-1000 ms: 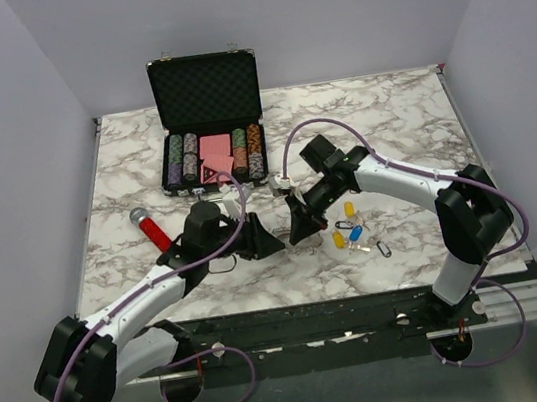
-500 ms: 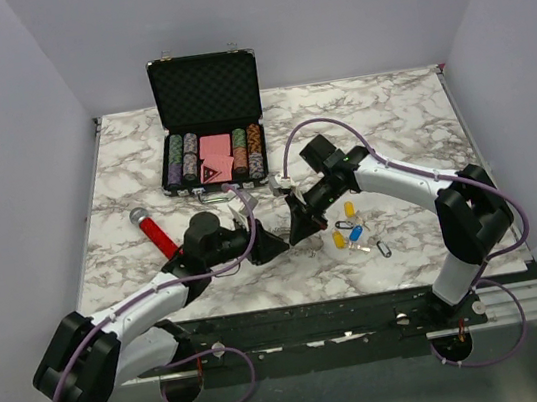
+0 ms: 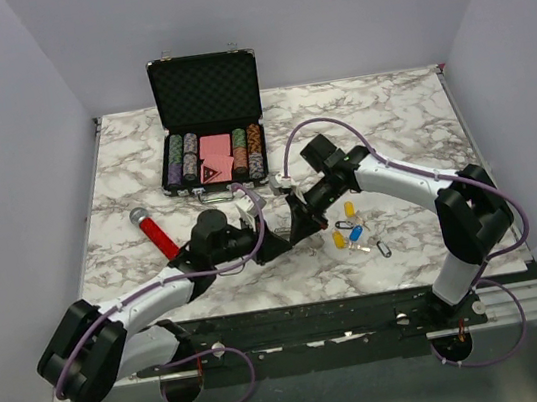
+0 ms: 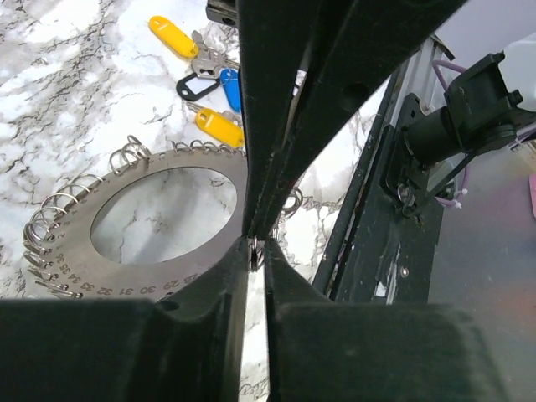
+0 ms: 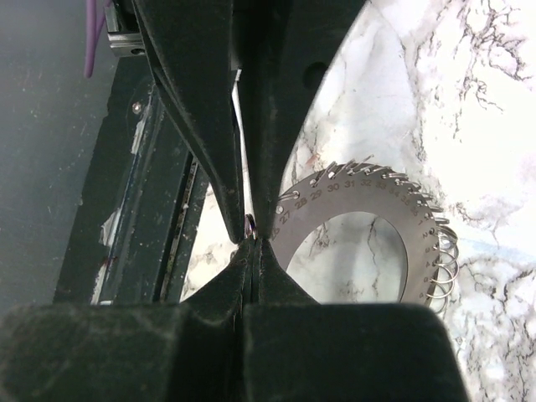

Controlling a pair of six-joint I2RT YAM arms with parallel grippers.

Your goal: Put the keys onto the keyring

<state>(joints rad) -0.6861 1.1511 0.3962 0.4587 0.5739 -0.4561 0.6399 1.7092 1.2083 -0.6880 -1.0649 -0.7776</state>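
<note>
Left end effector (image 4: 255, 251): nearly together, only a thin slit of bench (image 3: 388, 122) showing through; no telling whether clamped on anything
Right end effector (image 5: 251, 243): pressed fully together, pointing tip to tip at the left one
Loop (image 5: 249, 224): tiny metal ring right at the meeting of the tips; holder unclear
Keyring (image 4: 71, 255): held up off the bench by its rim at the meeting tips, with numbered holes and wire rings around its edge and an open centre
Keys (image 4: 219, 127): lie loose in a small cluster on the bench just beyond the keyring, on the right arm's side; none threaded
Just changed: a swing-in by the left arm from its own side over the last second, ending head-on with the right; left slit much narrower than before; right arm, keyring and keys unmoved
Meaning for the task: looks like a pass or a joint pinch of the loop on the keyring's rim, so a set-up step rather than threading; task early, every key still to go
Next: probably a firm clamp by the left before any release
Risk: loop small enough to slip out and let the whole keyring drop
</note>
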